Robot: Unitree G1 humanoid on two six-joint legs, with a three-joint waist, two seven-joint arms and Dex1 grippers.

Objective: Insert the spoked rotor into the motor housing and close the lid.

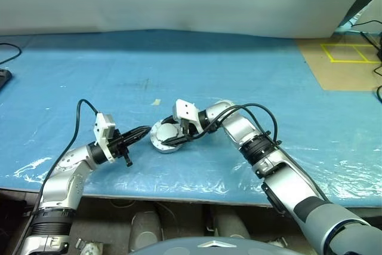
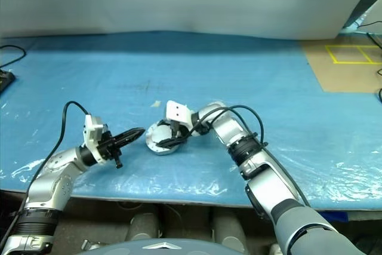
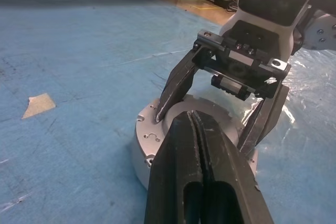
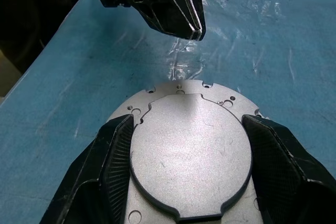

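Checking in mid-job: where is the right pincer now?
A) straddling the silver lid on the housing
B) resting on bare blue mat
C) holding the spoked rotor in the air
A: the right pincer has a finger on either side of the lid, which sits on the motor housing.

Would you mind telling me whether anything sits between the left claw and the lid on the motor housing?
Nothing visible does. The left claw, shut, hovers just beside the lid, which lies on the motor housing. The right claw straddles the lid from the other side.
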